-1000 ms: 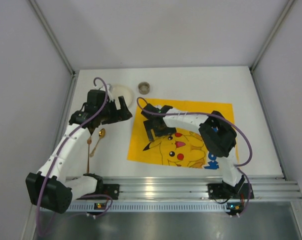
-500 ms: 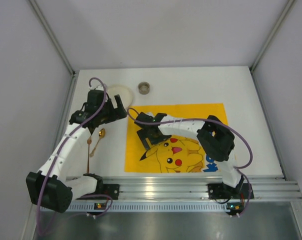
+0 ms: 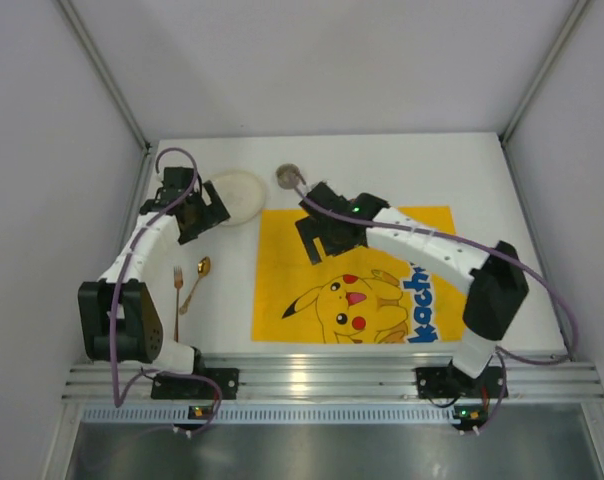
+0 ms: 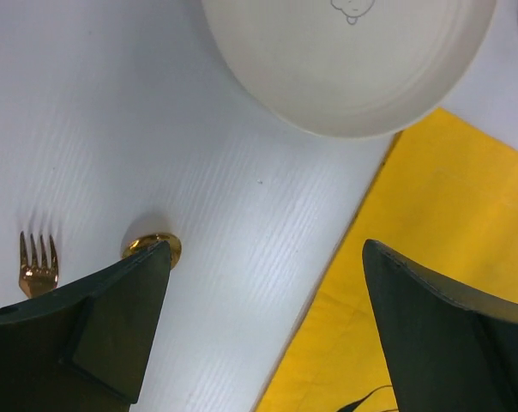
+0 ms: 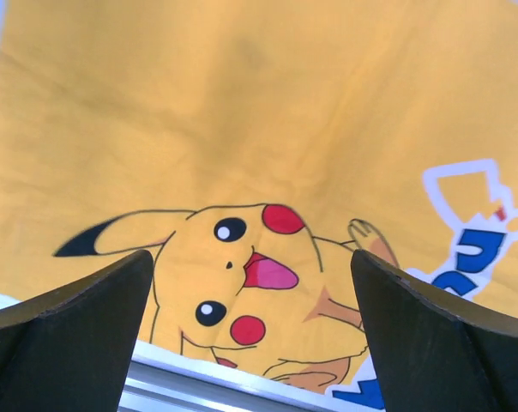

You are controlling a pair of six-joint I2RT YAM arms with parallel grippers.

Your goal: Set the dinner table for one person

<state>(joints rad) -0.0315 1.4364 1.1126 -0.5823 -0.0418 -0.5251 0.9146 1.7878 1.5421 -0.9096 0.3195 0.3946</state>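
The white dinner table (image 3: 502, 200) carries a yellow cartoon mat (image 3: 382, 225) lying flat near its front rail. A cream plate (image 3: 240, 194) sits off the mat's far left corner. A gold fork (image 3: 179, 283) and gold spoon (image 3: 198, 276) lie to the left of the mat. My left gripper (image 3: 200, 212) hovers open just left of the plate; in the left wrist view the plate (image 4: 353, 60), fork tines (image 4: 36, 262) and spoon bowl (image 4: 153, 246) show beyond its open, empty jaws. My right gripper (image 3: 324, 238) hangs open over the mat's far part, with only the mat (image 5: 242, 129) below it.
A small grey cup (image 3: 289, 176) stands beyond the mat's far edge, right of the plate. The aluminium rail (image 3: 332, 375) runs along the near edge. Grey walls close in the table on the left, back and right.
The mat has slid a little left and lies straighter. My right gripper has moved from the mat's left part toward its far edge. My left gripper has pulled back to the plate's left.
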